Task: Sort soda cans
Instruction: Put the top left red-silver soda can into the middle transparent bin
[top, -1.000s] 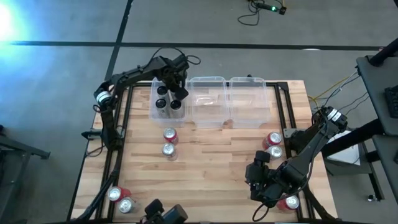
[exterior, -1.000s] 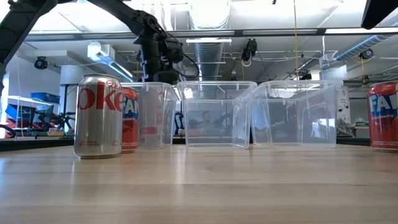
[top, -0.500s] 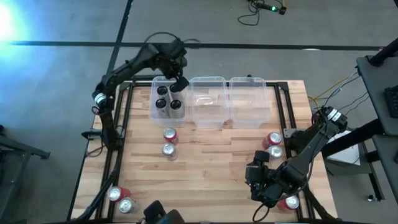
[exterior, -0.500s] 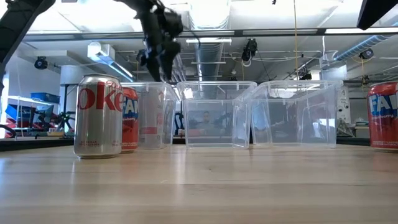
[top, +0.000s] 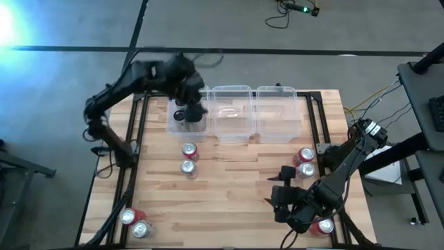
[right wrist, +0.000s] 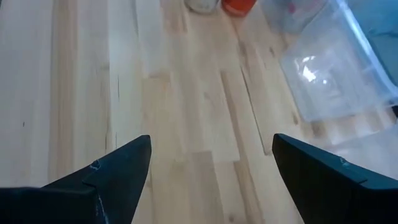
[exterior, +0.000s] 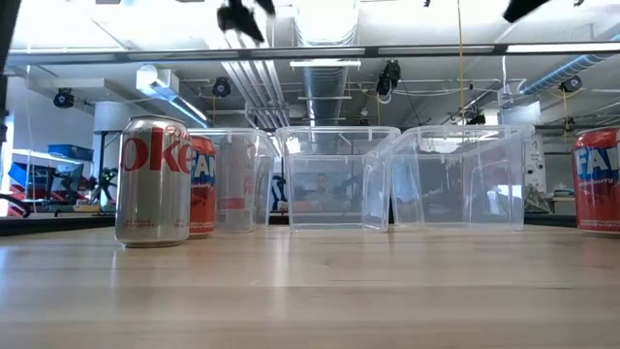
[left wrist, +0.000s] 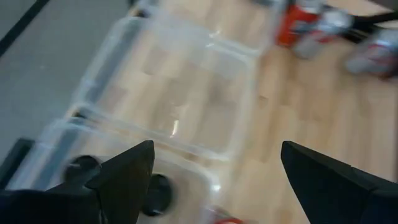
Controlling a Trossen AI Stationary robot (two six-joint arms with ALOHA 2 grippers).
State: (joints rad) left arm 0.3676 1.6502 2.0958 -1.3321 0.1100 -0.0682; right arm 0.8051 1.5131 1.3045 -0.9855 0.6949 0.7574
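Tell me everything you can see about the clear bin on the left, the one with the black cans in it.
The left bin is a clear, rectangular plastic tub with a rimmed top, open and upright at the far side of the wooden table. It is the leftmost of three bins in a row, close against the middle bin. Black cans stand inside it, partly hidden by the left gripper, which hangs open above it.

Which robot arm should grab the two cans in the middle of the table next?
Probably the left. Its open claw hangs over the bin of black cans, just behind the red can and silver can. The right claw is farther off.
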